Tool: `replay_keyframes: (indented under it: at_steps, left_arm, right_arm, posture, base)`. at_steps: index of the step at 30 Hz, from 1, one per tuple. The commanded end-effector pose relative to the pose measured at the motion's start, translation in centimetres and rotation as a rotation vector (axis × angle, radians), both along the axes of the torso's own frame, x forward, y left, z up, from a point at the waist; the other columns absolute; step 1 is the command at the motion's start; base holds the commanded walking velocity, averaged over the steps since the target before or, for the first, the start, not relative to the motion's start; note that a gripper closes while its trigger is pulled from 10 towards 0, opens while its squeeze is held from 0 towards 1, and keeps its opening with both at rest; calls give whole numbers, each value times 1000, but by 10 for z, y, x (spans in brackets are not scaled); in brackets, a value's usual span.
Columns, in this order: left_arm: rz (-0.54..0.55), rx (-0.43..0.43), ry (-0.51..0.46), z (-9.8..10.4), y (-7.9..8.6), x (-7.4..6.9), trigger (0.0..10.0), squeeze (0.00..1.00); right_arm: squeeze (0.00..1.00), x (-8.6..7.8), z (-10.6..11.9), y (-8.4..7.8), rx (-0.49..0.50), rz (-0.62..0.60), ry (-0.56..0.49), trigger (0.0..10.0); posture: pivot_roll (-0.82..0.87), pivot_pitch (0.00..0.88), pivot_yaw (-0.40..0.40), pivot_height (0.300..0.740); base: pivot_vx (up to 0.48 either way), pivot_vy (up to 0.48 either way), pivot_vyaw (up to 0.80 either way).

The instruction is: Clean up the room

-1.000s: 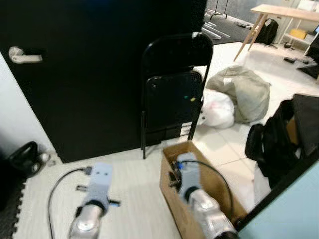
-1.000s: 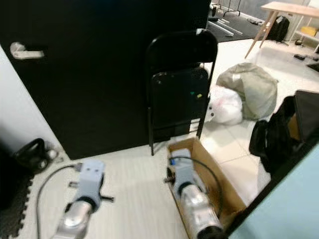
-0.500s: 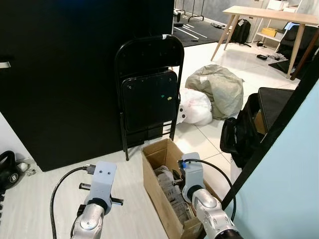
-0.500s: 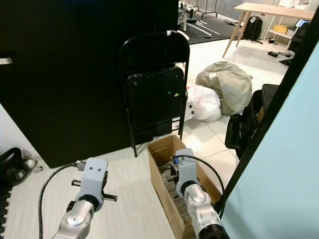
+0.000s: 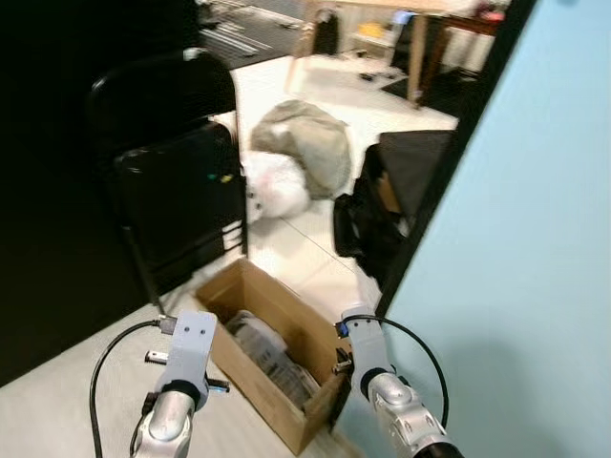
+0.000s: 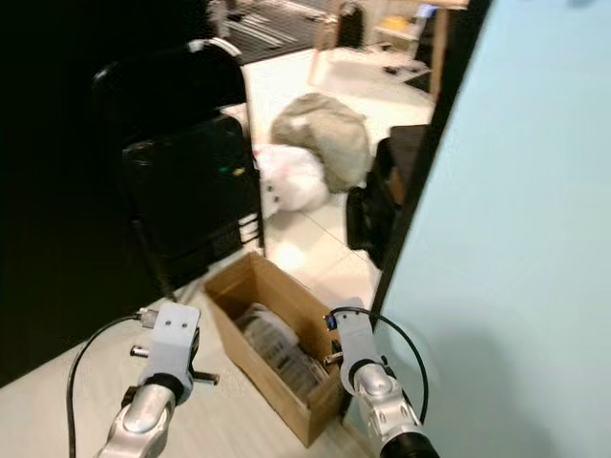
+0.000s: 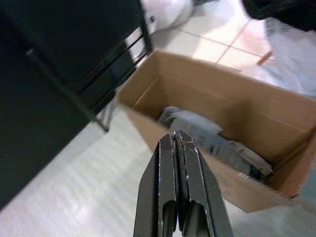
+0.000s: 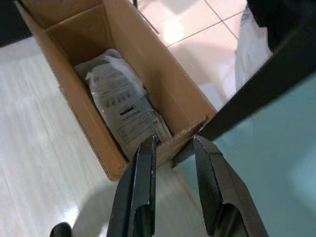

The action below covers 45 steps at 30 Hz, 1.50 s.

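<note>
No words or numbers can be read here. The white plastic packet (image 8: 124,111) inside the cardboard box (image 8: 163,94) has rows of small dark print and a black bar on it, but the marks are too tiny and blurry to make out. The folding chair (image 5: 177,191) has little yellow and green dots on its seat, with no letters on them.

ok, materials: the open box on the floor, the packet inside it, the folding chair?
Box: corrugated cardboard, matte brown, with raw fluted edges along the rim. Packet: looks like thin plastic film, whitish grey, wrinkled and slightly glossy, with printed text. Folding chair: probably painted metal tube frame, black; the seat panel looks smooth, padding or hard plastic can't be told.
</note>
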<state>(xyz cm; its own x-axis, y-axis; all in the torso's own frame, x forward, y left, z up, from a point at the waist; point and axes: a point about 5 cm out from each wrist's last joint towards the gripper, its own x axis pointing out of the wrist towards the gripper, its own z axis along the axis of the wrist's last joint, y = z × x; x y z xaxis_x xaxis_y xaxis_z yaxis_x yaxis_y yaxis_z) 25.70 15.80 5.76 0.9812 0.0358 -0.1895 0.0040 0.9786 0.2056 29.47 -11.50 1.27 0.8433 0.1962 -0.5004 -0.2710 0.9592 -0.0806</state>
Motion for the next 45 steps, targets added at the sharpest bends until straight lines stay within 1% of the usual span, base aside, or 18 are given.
replay_keyframes:
  at_steps: [1, 8, 9, 16, 20, 26, 28, 30, 31, 32, 35, 39, 44, 45]
  left_arm:
    - [-8, 20, 41, -11, 1, -6, 10000, 0]
    - [4, 15, 56, -16, 3, -10, 10000, 0]
    - [-12, 31, 51, -15, 1, -10, 10000, 0]
    - [-31, 39, 47, -16, -4, -9, 10000, 0]
    - [-50, 40, 50, -17, -6, -8, 10000, 0]
    - [-57, 40, 48, -16, -7, -7, 10000, 0]
    - [-57, 33, 45, -16, -8, -4, 10000, 0]
    - [-58, 31, 44, -16, -9, -3, 10000, 0]
    - [-59, 27, 39, -15, -9, -2, 10000, 0]
    - [-60, 24, 35, -14, -10, -1, 10000, 0]
    - [-64, 27, 32, -13, -10, 0, 10000, 0]
    - [-61, 26, 29, -13, -10, 0, 10000, 0]
    - [-57, 22, 34, -13, -8, 0, 10000, 0]
    - [-5, -23, 49, -15, 0, 0, 10000, 0]
  right_arm:
    - [0, -3, -5, -2, -17, 3, 28, 10000]
    - [0, -6, -9, -5, -50, 12, 61, 10000]
    - [0, -7, -9, -6, -53, 4, 65, 10000]
    - [0, -8, -10, -9, -65, -17, 70, 10000]
    - [0, -13, -16, -17, -99, -51, 116, 10000]
    - [0, -14, -17, -19, -106, -59, 108, 10000]
    - [0, -13, -16, -19, -64, -84, 109, 10000]
    - [0, -12, -15, -19, -55, -99, 102, 10000]
    - [0, -11, -14, -18, -33, -111, 96, 10000]
    - [0, -10, -13, -18, -35, -121, 93, 10000]
    - [0, -10, -12, -14, 18, -116, 111, 10000]
    - [0, -10, -11, -10, 14, -88, 98, 10000]
    - [0, -11, -12, -8, 35, -97, 106, 10000]
    - [0, -9, -9, -9, 59, -118, 87, 10000]
  posture:
    - [47, 65, -33, 740]
    - [42, 60, -41, 740]
    - [39, 58, -39, 740]
    - [32, 54, -36, 740]
    - [28, 51, -31, 740]
    - [29, 49, -21, 740]
    - [28, 48, -16, 740]
    - [26, 48, -12, 740]
    - [27, 47, -9, 740]
    - [28, 48, -7, 740]
    - [33, 51, -3, 740]
    - [35, 51, 1, 740]
    - [39, 54, 10, 740]
    - [31, 60, 26, 740]
  base:
    - [0, 0, -800]
    - [0, 0, -800]
    - [0, 0, -800]
    - [0, 0, -800]
    - [0, 0, -800]
    - [0, 0, -800]
    - [0, 0, -800]
    - [0, 0, -800]
    - [0, 0, -800]
    - [0, 0, -800]
    - [0, 0, -800]
    - [0, 0, -800]
    - [0, 0, -800]
    - [0, 0, -800]
